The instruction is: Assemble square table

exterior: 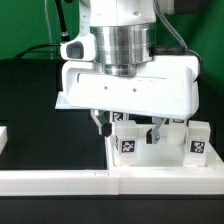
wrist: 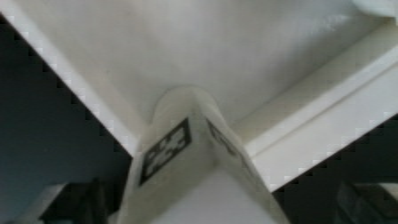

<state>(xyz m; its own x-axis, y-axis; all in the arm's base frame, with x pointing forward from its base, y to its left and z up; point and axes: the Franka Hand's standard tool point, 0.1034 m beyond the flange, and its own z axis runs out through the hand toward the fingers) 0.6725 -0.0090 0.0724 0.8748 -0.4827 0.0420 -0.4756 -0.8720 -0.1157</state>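
Observation:
The square tabletop (exterior: 160,158) lies at the exterior view's lower right, a white tray with a raised rim. A white tagged leg (exterior: 127,141) stands upright on it. My gripper (exterior: 127,128) hangs right over this leg, open, one finger on each side and a gap on both sides. A second tagged leg (exterior: 197,144) stands at the tabletop's right corner. In the wrist view the leg (wrist: 183,150) rises between my dark fingertips (wrist: 75,203), with the tabletop's inner face (wrist: 160,50) behind it. My gripper (wrist: 214,208) holds nothing there.
A long white border rail (exterior: 55,181) runs along the front of the black table. A thin white board edge (exterior: 60,101) shows behind my hand on the left. A small white part (exterior: 3,137) sits at the left border.

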